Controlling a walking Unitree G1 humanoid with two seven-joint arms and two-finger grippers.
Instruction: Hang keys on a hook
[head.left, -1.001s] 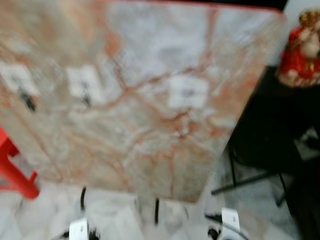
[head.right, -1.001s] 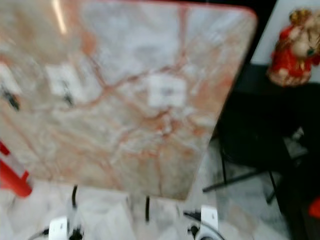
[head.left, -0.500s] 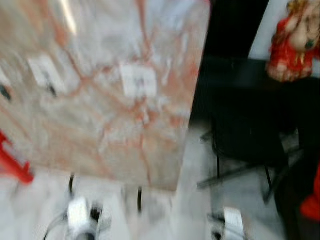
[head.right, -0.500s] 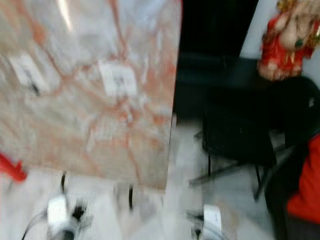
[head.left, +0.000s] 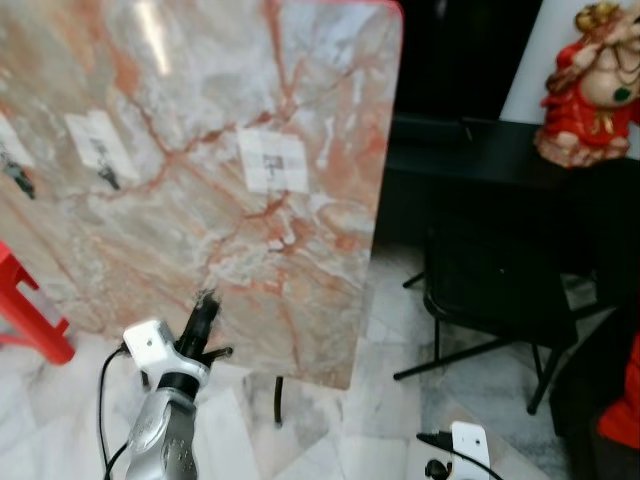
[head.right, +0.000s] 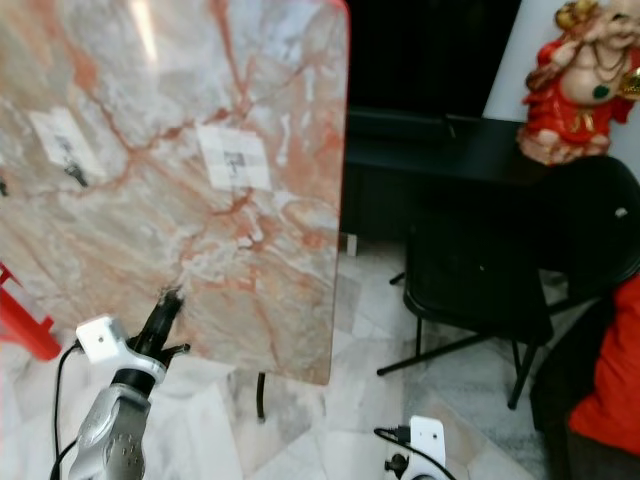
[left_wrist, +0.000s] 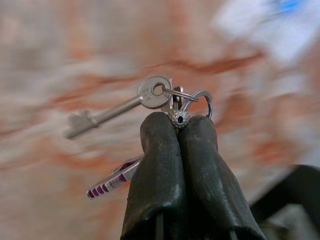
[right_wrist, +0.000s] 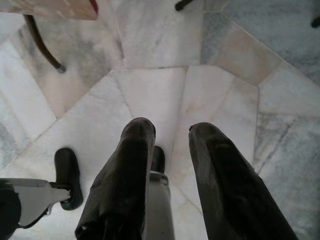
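Note:
My left gripper (head.left: 203, 308) is raised in front of the lower part of a leaning marble board (head.left: 180, 190) and is shut on a bunch of keys (left_wrist: 150, 97). A silver key, a ring and a small purple tag stick out past the fingertips in the left wrist view. On the board, white pads carry hooks with dark keys hanging on them, one further left (head.left: 15, 172), and a third white pad (head.left: 273, 160) sits near the middle. My right gripper (right_wrist: 170, 137) hangs low over the floor, open and holding nothing.
A black chair (head.left: 500, 290) stands right of the board, before a black table (head.left: 470, 150) with a red and gold figurine (head.left: 590, 85). A red stool (head.left: 30, 320) is at the left. Pale marble floor (head.left: 380, 400) lies below.
The camera has swung right and steadied, so the board sits further left. My left arm has risen from the bottom edge, bringing the keys up before the board.

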